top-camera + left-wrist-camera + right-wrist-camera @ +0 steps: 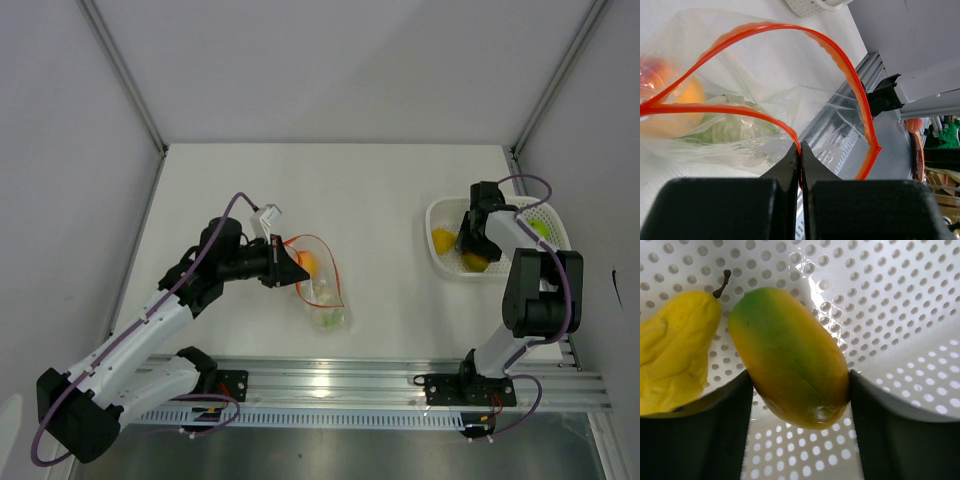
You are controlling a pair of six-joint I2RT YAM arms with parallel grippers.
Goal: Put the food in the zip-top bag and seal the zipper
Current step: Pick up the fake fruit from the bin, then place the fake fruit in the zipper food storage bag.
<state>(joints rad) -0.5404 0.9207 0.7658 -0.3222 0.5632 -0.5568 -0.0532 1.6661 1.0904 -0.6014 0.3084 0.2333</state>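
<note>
Left pincer (800, 150) first: I'm clenching it tight on the zipper (840, 55), fingers pressed together with the orange-red strip pinched between them. Just past the tips, the zip-top bag (765, 75) is lying on the bench (380, 190) with its mouth gaping in a wide loop, not sealed. Further in from the pincer, some food is already sitting inside: a leafy vegetable (730, 127) nearest, an orange fruit (690, 95) behind it, and a peach (652, 70) deepest in.

Right pincer (800, 400): I'm gripping a yellow-orange fruit (790, 355) with a green patch, one finger touching each side of it. Right beside the pincer, by the finger on the left of the wrist view, a yellow pear (675, 350) is lying. Both are sitting in the white mesh basket (900, 300). A bit further off, on the other side of my forearm, a green apple (540, 228) is sitting in the same basket. This pincer is working well apart from the bag.
</note>
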